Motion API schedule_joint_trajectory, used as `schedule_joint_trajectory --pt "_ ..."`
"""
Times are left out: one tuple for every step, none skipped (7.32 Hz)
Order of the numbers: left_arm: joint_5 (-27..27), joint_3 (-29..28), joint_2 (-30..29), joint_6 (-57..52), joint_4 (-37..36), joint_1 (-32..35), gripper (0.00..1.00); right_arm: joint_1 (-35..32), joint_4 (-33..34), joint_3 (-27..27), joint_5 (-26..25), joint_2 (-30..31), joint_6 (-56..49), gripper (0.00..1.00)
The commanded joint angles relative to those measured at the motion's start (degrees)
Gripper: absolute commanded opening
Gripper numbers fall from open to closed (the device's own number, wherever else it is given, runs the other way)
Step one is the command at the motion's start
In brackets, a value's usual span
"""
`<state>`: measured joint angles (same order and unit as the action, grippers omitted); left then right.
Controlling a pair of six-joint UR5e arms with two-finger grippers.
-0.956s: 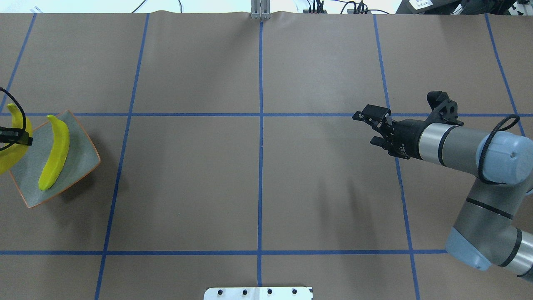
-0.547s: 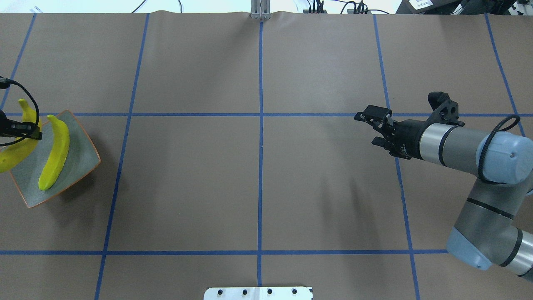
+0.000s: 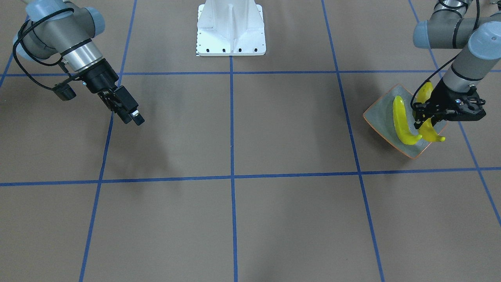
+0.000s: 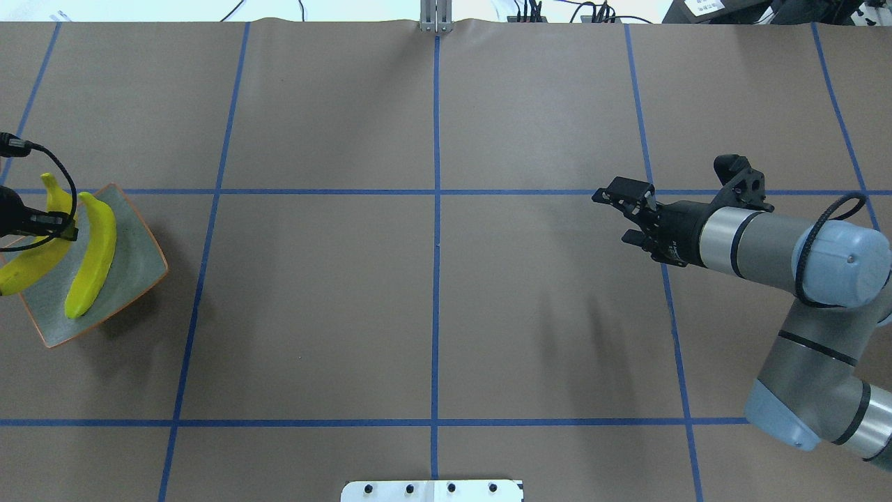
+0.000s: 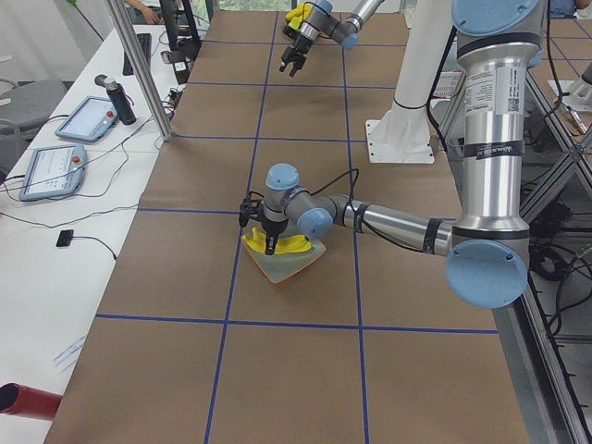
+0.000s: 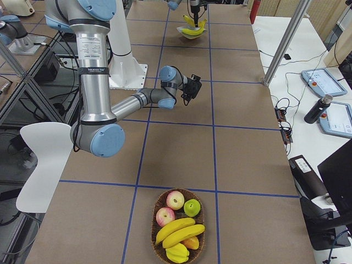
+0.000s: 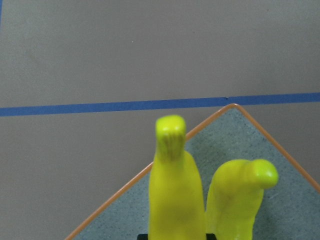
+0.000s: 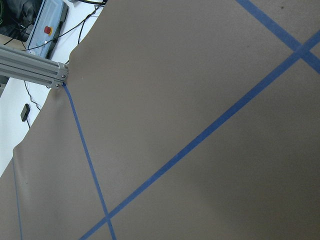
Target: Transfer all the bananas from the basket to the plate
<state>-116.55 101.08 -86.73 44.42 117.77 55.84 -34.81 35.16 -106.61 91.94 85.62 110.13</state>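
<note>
- Your left end effector [image 4: 61, 226], pinching a banana [image 4: 31, 268], has slid rightward from the frame's left edge over the plate [image 4: 139, 261].
- Letting go looks like your next step; your right end effector [image 4: 627, 213] hangs spread.

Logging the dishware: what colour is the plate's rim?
Thin orange-brown, around the grey-green plate. It shows best in the left wrist view.

The squarish grey-green glazed plate [image 4: 136, 268] sits at the left end of the brown paper-covered counter [image 4: 313, 314]. One curved yellow banana [image 4: 94, 258] lies on it. A second curved yellow banana [image 4: 31, 268], in the left gripper [image 3: 422, 119], is just beside it at the outer rim, perhaps touching the plate. At the far right end, the woven brown basket [image 6: 153, 231] holds two more bananas [image 6: 175, 230].
</note>
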Motion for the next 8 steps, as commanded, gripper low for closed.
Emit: schedule_joint_trajectory --pt "0.01 -0.53 0.25 -0.12 0.09 -0.82 0.82 0.00 -0.09 0.08 -0.26 -0.10 0.00 1.00" --pt "0.10 -0.53 0.33 -0.12 0.18 -1.34 0.99 0.00 0.00 0.08 -0.35 -0.10 0.00 1.00" --pt "0.01 -0.62 0.16 -0.12 0.18 -1.35 0.99 0.00 -0.09 0.00 -0.36 -0.10 0.00 1.00" --pt "-0.34 -0.36 -0.28 -0.12 0.09 -1.35 0.99 -0.52 -0.09 -0.35 -0.36 -0.01 0.00 1.00" --pt "-0.95 1.73 -0.28 -0.12 -0.17 -1.18 0.99 -2.27 0.00 -0.44 0.25 0.86 -1.22 1.00" --pt "-3.74 4.62 -0.28 -0.12 -1.04 -0.56 0.99 -3.59 -0.09 -0.44 0.61 3.04 -6.71 1.00" --pt "-6.12 8.31 -0.63 -0.03 -3.92 0.23 0.99 -5.60 -0.18 -0.44 1.48 6.11 -13.38 1.00" --pt "-6.06 12.26 -5.07 0.92 -12.74 0.23 1.00 -9.19 -0.18 -0.27 5.06 9.54 -20.15 1.00"
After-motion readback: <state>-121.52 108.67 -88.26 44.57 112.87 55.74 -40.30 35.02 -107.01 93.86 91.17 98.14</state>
